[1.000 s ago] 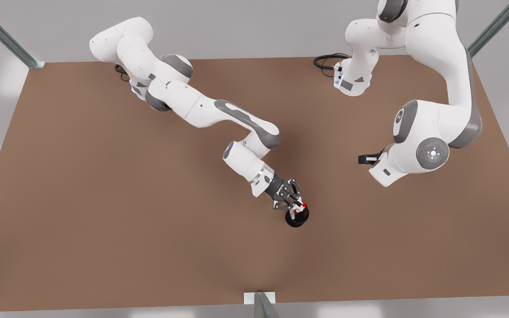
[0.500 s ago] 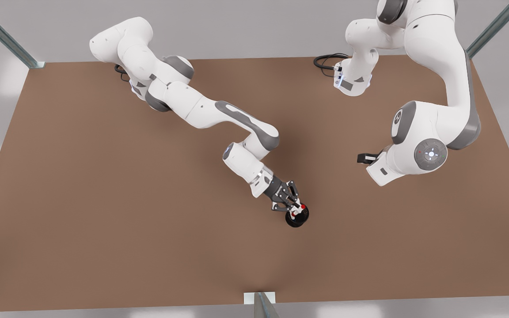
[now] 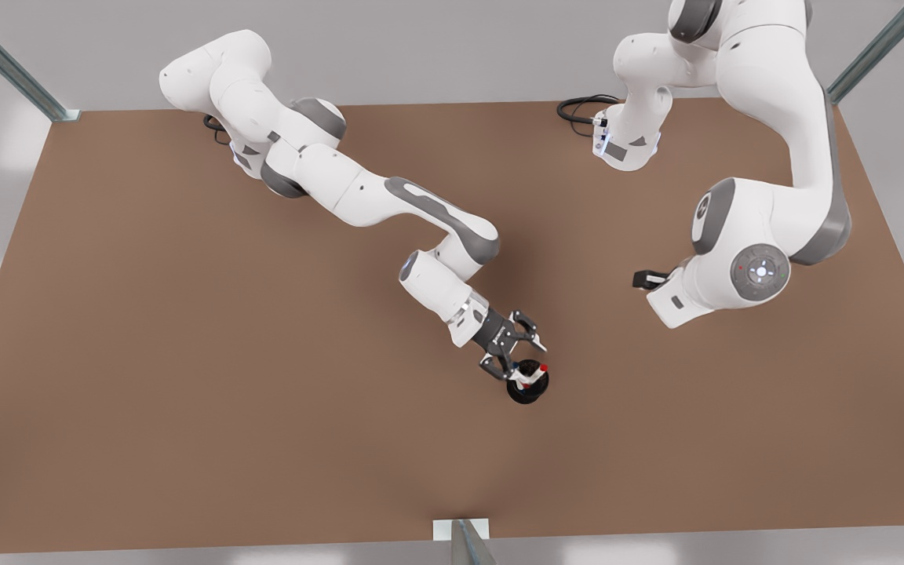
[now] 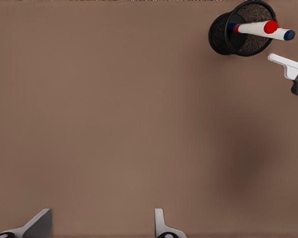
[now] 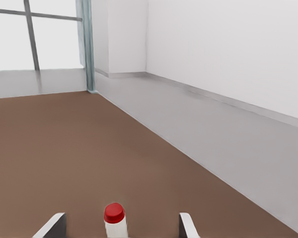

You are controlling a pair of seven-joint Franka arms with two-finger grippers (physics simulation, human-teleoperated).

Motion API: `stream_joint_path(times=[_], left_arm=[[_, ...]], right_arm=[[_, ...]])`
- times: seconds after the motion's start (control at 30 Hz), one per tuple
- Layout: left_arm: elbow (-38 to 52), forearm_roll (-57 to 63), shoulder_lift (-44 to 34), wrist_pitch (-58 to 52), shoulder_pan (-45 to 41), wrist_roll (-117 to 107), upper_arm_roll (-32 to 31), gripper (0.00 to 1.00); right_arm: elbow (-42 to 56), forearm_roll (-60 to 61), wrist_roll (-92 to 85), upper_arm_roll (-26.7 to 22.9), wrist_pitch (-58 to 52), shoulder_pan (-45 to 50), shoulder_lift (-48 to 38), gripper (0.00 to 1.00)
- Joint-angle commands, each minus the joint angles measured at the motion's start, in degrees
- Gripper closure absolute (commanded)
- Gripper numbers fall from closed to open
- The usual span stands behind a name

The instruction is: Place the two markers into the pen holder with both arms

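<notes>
Both markers already sit in the pen holder [image 4: 219,35], leaning against its rim: the red-capped marker [image 4: 256,28] lies across the blue-capped marker [image 4: 286,34], and both caps stick out past the cup. In the front view the holder stands on the brown table [image 3: 185,353] at about 5 o'clock from the table's middle. The right gripper [image 3: 516,349] hangs just beside the holder, at about 11 o'clock from it, its fingers spread and holding nothing, with the red cap showing between them. The left gripper [image 4: 103,214], well apart at about 2 o'clock from the holder, is also spread and empty, and its arm waits. The placing looks finished. What seems left is only for the right arm to pull clear without knocking the cup.
</notes>
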Motion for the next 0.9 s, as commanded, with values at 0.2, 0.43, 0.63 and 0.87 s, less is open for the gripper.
stream_joint_path(times=[0.2,0.43,0.63,0.87], left_arm=[[0.23,1.18,0.46,0.01,-0.42,0.2,-0.01,0.0],[0.23,0.48,0.46,-2.62,-0.33,0.29,-0.01,0.0],[0.41,-0.84,0.46,-4.65,-0.42,0.2,-0.01,0.0],[0.49,-0.49,0.55,-4.48,-0.24,0.2,0.08,0.0]], right_arm=[[-0.64,0.19,6.26,-0.33,-1.72,-2.46,-2.75,0.0],[-20.15,-5.33,57.71,-14.98,-90.16,-28.92,-27.61,0.0],[-33.32,-34.09,68.58,-30.83,-109.12,-28.3,-65.68,0.0],[-39.22,-32.51,66.9,-31.62,-108.07,-30.24,-71.75,0.0]])
